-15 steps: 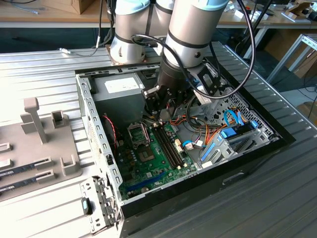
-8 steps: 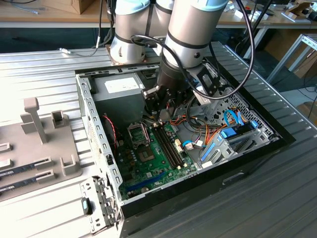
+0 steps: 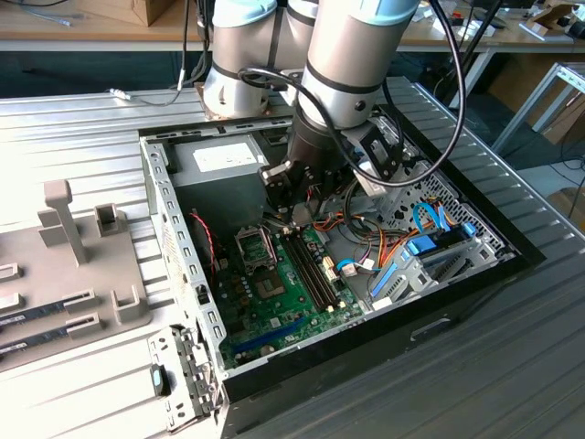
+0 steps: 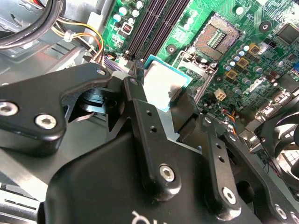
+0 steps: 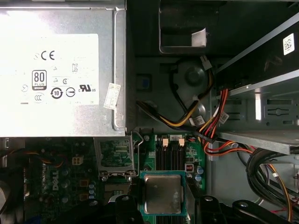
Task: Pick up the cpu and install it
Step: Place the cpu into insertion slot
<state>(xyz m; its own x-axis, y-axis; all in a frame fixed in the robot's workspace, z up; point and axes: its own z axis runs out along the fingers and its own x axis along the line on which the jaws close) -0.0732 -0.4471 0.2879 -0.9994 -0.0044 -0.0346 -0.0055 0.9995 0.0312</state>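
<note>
Cpu (image 4: 161, 83) held flat between the fingers (image 4: 138, 109), above the motherboard (image 4: 261, 56).

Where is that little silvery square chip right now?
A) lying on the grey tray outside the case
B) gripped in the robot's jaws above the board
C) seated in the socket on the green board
B: the cpu sits clamped between the jaws, and the socket is open and empty.

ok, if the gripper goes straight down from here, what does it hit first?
The gripper, shut on the cpu, points down at the motherboard. Straight on, the cpu likely meets the memory slots beside the open socket, not the socket; depth is unclear.
</note>
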